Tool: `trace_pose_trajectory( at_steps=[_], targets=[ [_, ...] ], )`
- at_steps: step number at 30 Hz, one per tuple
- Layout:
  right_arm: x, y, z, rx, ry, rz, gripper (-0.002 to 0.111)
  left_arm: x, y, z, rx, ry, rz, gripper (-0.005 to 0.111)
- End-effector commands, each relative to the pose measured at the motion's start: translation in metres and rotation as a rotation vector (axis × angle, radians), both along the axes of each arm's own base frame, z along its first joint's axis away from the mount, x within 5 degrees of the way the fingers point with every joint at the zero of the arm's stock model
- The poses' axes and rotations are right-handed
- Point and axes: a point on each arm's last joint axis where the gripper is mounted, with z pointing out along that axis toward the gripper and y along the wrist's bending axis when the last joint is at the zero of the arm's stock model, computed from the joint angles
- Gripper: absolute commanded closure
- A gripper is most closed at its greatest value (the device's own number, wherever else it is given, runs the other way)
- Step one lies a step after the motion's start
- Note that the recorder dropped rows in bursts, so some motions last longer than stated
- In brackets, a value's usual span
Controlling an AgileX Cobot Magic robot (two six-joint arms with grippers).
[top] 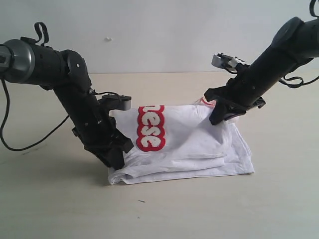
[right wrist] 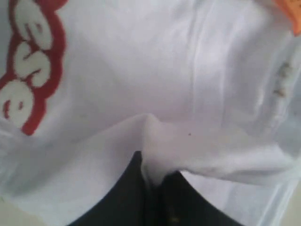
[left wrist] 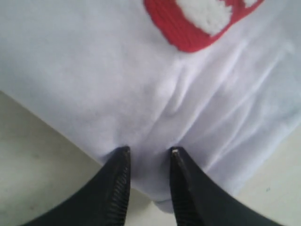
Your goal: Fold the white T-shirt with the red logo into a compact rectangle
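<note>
In the exterior view we see the white cotton T-shirt (top: 189, 144) half-folded on the pale tabletop (top: 249, 209), its red rounded logo patch (top: 150, 128) reading "ese", with the left gripper (top: 117, 160) at its left corner and the right gripper (top: 217, 119) at its right edge. In the left wrist view, black fingers (left wrist: 117, 188) stand narrowly apart, over the shirt's edge near the patch's end. In the right wrist view, the fingers are clamped on a raised tuck of cloth, well apart from an orange neck tag (right wrist: 288, 12).

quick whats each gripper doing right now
left gripper: jaws part open at the folded edge of the white cotton T-shirt.
right gripper: jaws shut, pinching a raised fold of it.
</note>
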Motion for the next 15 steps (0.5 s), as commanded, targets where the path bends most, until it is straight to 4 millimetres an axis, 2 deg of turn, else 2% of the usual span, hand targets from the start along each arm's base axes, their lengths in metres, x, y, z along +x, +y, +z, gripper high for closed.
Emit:
trace_pose_trajectory(
  at_steps=[1, 4, 6, 11, 15],
  targets=[
    [0.003, -0.012, -0.009, -0.130, 0.006, -0.064, 0.087, -0.003, 0.001, 0.001, -0.004, 0.030, -0.005, 0.076],
    [0.002, -0.016, -0.009, -0.179, 0.029, -0.093, 0.071, -0.001, 0.001, 0.001, -0.009, -0.001, -0.017, 0.076],
    [0.001, -0.017, -0.008, -0.179, 0.033, -0.107, 0.065, 0.002, 0.000, 0.005, -0.017, -0.042, -0.008, 0.076],
    [0.000, -0.016, 0.001, -0.171, 0.025, -0.106, 0.065, 0.007, -0.001, 0.021, -0.043, -0.131, 0.004, 0.076],
    [-0.004, -0.016, 0.028, -0.169, -0.027, -0.105, 0.065, 0.017, -0.002, 0.040, -0.084, -0.285, 0.048, 0.076]
  ],
)
